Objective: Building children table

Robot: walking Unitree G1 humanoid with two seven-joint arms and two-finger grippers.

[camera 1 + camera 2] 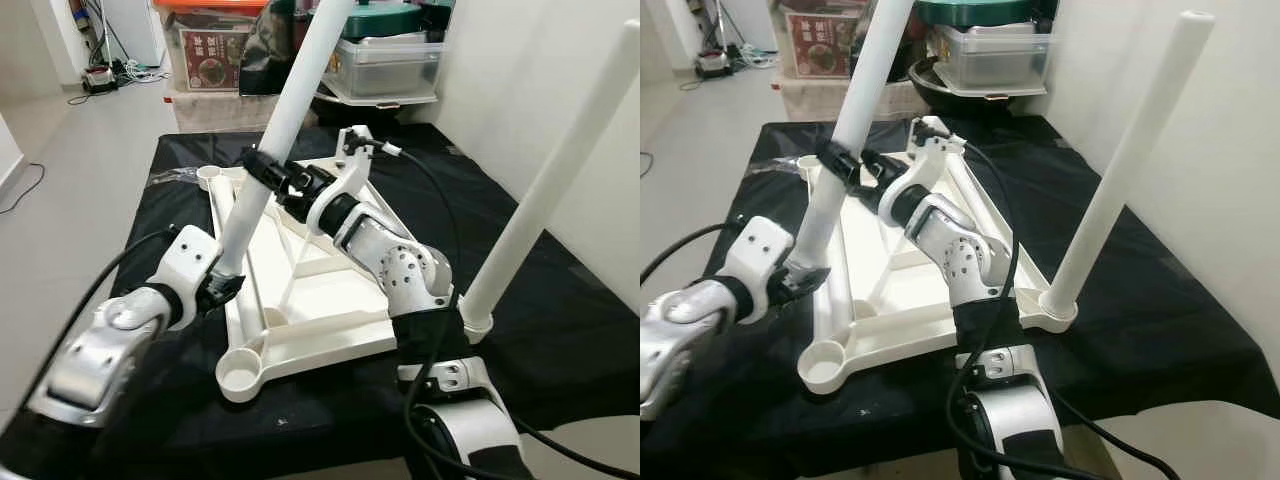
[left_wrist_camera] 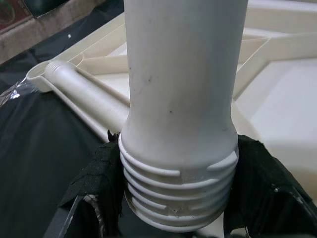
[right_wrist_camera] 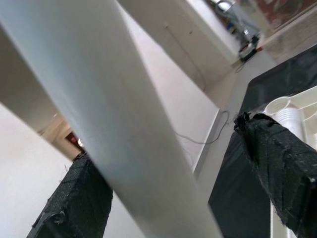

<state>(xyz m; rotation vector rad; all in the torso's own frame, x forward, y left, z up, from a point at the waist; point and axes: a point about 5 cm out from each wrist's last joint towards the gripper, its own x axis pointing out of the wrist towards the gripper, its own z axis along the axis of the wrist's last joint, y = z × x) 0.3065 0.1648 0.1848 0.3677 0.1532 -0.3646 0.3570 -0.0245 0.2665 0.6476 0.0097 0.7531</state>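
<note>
A white table top (image 1: 330,300) lies upside down on a black cloth (image 1: 570,330). One white leg (image 1: 545,185) stands upright in its near right corner socket. A second white leg (image 1: 290,110) leans in the air over the frame's left side. My left gripper (image 1: 225,285) is shut on the threaded bottom end (image 2: 178,198) of this leg, with a finger (image 2: 99,183) on each side. Higher up, my right gripper (image 1: 262,170) is open around the same leg (image 3: 114,119). The near left corner socket (image 1: 240,375) is open, as is the far left one (image 1: 210,176).
Storage boxes (image 1: 215,50) and a clear lidded container (image 1: 390,60) stand behind the cloth. A white wall (image 1: 560,60) runs along the right. Cables and a power strip (image 1: 100,75) lie on the floor at far left. Bare floor lies to the left.
</note>
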